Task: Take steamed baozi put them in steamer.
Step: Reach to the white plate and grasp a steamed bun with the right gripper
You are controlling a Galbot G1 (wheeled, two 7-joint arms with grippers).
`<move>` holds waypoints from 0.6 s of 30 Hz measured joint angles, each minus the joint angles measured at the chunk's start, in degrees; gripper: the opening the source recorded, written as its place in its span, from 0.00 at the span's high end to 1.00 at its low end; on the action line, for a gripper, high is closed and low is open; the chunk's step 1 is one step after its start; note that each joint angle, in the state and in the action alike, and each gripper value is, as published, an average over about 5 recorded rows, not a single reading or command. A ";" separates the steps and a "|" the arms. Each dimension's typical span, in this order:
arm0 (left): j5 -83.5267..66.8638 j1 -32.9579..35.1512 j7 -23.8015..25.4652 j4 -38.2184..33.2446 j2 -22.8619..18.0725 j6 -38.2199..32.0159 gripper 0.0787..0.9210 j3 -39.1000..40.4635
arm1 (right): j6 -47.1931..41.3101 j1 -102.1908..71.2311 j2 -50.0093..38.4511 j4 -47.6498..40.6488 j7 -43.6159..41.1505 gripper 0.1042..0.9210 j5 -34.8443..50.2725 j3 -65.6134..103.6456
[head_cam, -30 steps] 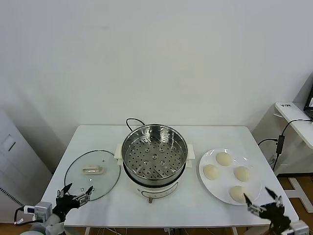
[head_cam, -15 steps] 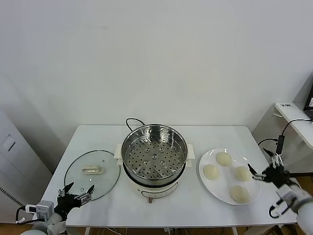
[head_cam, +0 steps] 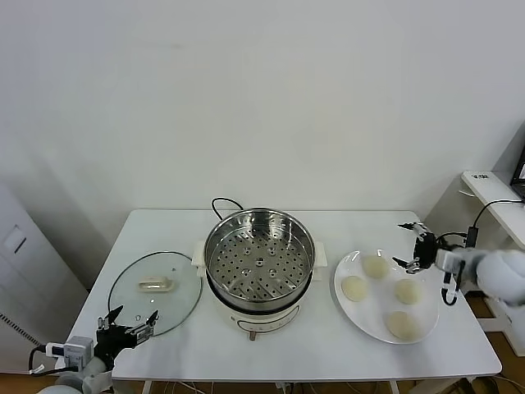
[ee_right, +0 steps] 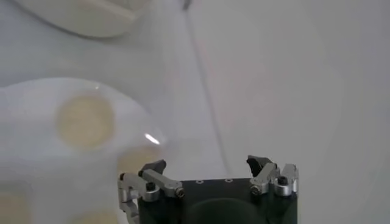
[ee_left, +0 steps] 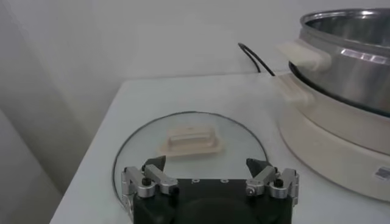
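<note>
While the left gripper [head_cam: 127,330] sits parked low at the near left corner of the tabletop [head_cam: 271,349], jaws apart and empty, just near of the glass lid [head_cam: 156,292], the right gripper [head_cam: 416,245] is up over the far right rim of the plate [head_cam: 367,320] — jaws spread wide, holding nothing.

Four steamed baozi [head_cam: 376,267] on that plate, right side of the tabletop: one far, one on the left, one on the right, one near. All four lie on the plate, none touching another. The right gripper hangs between the far bun and the right-hand one, a bit to the right of both; it touches neither.

The steamer [head_cam: 259,271] stands centre, between lid and plate, open at the top, its perforated tray bare. White side handles, white base, black cord [head_cam: 223,203] looping off the far side.

Left wrist view: jaws apart w/ the lid right ahead, its pale handle [ee_left: 190,141] flat on the glass, steamer wall beside it. Right wrist view: jaws apart over the tabletop, plate edge and one bun off to the side, a 2nd bun partly behind a finger [ee_right: 149,181].
</note>
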 measured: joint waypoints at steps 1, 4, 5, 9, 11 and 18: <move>0.12 -0.02 0.03 -0.01 0.02 0.02 0.12 0.00 | 0.27 2.58 -0.12 -1.27 -1.44 0.12 0.42 -2.70; 0.37 -0.22 0.12 -0.01 0.18 0.10 0.12 0.00 | 1.30 9.71 -0.04 -5.08 -5.32 0.12 1.30 -10.16; 0.43 -0.32 0.13 0.00 0.25 0.14 0.12 0.00 | 1.72 11.88 0.14 -6.39 -6.45 0.12 1.48 -12.44; 0.57 -0.79 0.15 0.07 0.56 0.48 0.12 -0.03 | 3.42 19.03 1.45 -11.57 -9.82 0.12 1.98 -20.07; 0.64 -1.03 0.15 0.11 0.74 0.69 0.12 -0.05 | 4.26 21.77 2.40 -14.04 -10.88 0.12 2.08 -23.09; 0.80 -1.45 0.19 0.39 1.06 1.15 0.12 -0.06 | 7.04 27.92 7.10 -21.58 -12.72 0.12 1.63 -30.29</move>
